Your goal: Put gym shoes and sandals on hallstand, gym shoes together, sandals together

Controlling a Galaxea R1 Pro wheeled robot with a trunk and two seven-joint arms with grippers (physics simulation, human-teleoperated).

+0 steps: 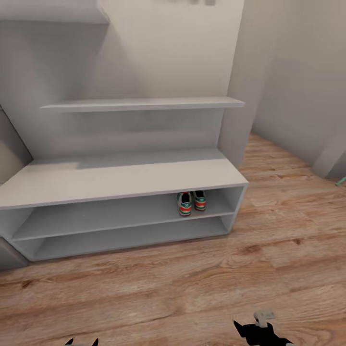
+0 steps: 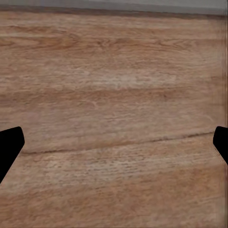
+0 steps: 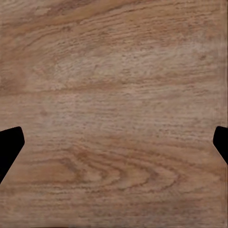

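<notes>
Head view: gym shoes (image 1: 191,203) paired on hallstand (image 1: 120,180) upper shelf, satisfying adjacency; left gripper (image 2: 114,142) and right gripper (image 3: 114,142) fingers spread wide, empty.

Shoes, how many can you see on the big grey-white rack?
2. The left cream-white, green-striped gym shoe and the right one sit side by side on the upper low shelf of the pale hallstand.

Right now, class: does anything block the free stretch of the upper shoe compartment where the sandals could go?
Nothing visible does: the hallstand's upper compartment lies bare left of the gym shoes, its front open.
</notes>
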